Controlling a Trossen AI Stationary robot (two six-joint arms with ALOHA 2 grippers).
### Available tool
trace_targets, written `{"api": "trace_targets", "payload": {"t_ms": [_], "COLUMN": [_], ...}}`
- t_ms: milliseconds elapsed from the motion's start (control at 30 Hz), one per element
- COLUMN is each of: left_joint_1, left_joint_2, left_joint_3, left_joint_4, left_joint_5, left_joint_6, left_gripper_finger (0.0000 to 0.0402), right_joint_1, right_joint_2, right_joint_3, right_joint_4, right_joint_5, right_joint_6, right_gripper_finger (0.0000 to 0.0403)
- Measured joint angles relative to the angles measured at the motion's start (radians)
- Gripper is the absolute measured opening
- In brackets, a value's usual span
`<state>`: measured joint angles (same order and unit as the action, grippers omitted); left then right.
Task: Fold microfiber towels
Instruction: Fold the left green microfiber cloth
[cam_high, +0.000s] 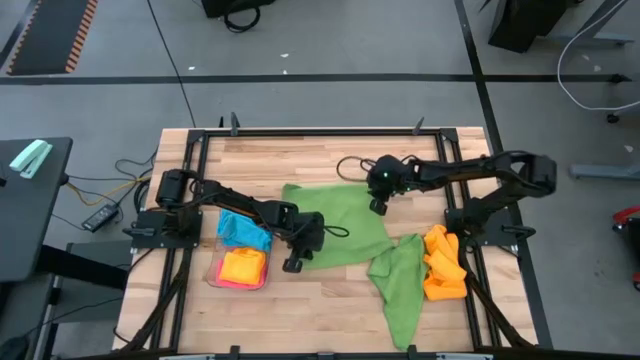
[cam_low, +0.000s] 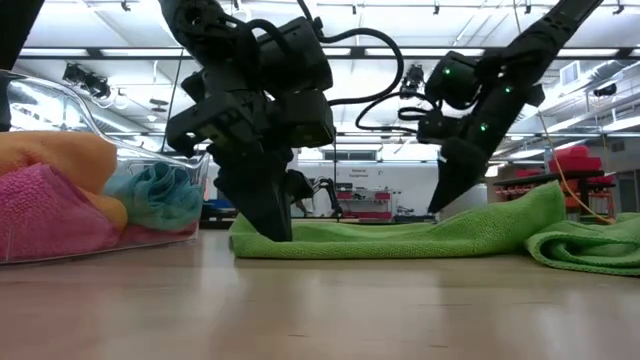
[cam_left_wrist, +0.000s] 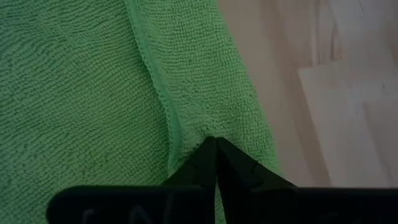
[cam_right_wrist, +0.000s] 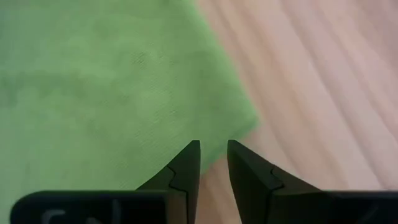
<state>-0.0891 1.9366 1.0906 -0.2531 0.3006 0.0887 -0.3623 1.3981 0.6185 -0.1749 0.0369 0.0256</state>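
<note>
Towel fabric, green (cam_high: 335, 225), is spread flat at mid-bench (cam_high: 300, 160); its near edge is pinched by the closed left claw (cam_left_wrist: 216, 144). A narrow gap is kept by the right claw (cam_right_wrist: 213, 149), poised above the far corner, nothing held.

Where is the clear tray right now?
In the high view, the clear tray sits on the table's left side, holding folded towels, just left of the left gripper.
</note>
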Motion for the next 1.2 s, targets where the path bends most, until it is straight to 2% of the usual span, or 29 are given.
{"api": "trace_targets", "payload": {"t_ms": [100, 267, 467, 600, 733, 933, 1100, 1200], "left_joint_1": [0.001, 0.001, 0.001, 0.001, 0.002, 0.002, 0.002, 0.002], "left_joint_2": [0.000, 0.001, 0.001, 0.002, 0.002, 0.003, 0.003, 0.003], "left_joint_3": [-0.001, -0.001, -0.002, -0.002, -0.002, -0.002, -0.002, -0.002], "left_joint_4": [0.008, 0.017, 0.021, 0.022, 0.025, 0.028, 0.029, 0.031], "left_joint_5": [0.000, -0.004, -0.007, -0.009, -0.009, -0.009, -0.011, -0.012], "left_joint_6": [0.000, 0.005, 0.006, 0.009, 0.010, 0.008, 0.008, 0.009], "left_gripper_finger": [0.0019, 0.0010, 0.0026, 0.0028, 0.0016, 0.0010, 0.0028, 0.0032], "right_joint_1": [-0.055, -0.137, -0.177, -0.189, -0.179, -0.209, -0.260, -0.283], "right_joint_2": [-0.011, 0.039, 0.101, 0.139, 0.169, 0.165, 0.129, 0.130], "right_joint_3": [0.008, 0.008, 0.008, 0.008, 0.008, 0.008, 0.008, 0.008], "right_joint_4": [-0.036, -0.006, 0.085, 0.111, 0.143, 0.141, 0.123, 0.105], "right_joint_5": [-0.053, -0.218, -0.290, -0.342, -0.369, -0.337, -0.339, -0.388], "right_joint_6": [0.043, 0.054, 0.101, 0.104, 0.105, 0.104, 0.102, 0.099], "right_gripper_finger": [0.0089, 0.0092, 0.0116, 0.0116, 0.0097, 0.0064, 0.0065, 0.0076]}}
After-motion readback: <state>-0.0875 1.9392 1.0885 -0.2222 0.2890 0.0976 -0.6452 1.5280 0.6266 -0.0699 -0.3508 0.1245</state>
